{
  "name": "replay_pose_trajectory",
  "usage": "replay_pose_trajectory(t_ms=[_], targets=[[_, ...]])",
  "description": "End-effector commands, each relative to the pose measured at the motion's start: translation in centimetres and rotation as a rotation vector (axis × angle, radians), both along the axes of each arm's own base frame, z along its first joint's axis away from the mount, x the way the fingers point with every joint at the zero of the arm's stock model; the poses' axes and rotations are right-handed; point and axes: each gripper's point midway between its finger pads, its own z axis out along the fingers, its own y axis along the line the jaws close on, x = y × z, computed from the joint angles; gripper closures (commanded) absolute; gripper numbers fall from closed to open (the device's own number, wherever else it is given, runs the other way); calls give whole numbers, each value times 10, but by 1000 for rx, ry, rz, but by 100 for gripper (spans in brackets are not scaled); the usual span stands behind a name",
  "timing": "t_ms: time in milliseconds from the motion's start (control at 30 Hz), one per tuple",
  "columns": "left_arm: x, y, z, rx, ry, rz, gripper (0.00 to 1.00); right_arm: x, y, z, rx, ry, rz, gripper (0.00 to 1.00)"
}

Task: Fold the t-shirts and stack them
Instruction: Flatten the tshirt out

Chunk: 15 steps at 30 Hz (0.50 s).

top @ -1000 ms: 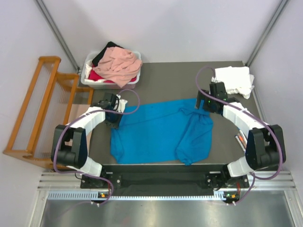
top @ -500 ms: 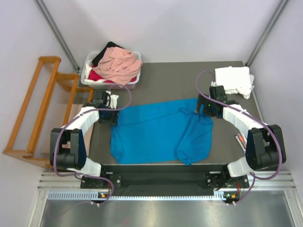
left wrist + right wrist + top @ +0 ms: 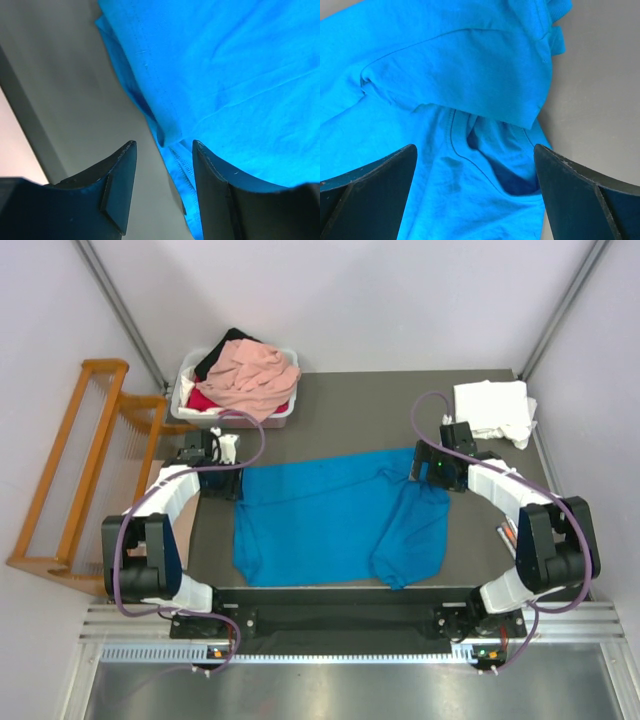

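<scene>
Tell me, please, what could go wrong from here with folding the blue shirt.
1. The blue shirt is bunched and doubled over on its right side, under the open right tool; closing there could pinch several layers and drag the fold crooked.
2. The left tool stands open over only the shirt's rolled left edge; a grip may catch just the hem, or slip off.
</scene>
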Motion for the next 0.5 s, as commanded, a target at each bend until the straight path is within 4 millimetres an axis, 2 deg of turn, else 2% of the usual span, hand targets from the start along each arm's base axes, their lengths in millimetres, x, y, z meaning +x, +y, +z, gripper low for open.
replay_pose_trajectory(t_ms=[0,467], targets=[[16,-5,13,-30,-61,-10,47,16,0,20,13,-83,-25,0],[24,-2,-19,-13,0,2,53,19,-2,27,20,-97,-35,0]])
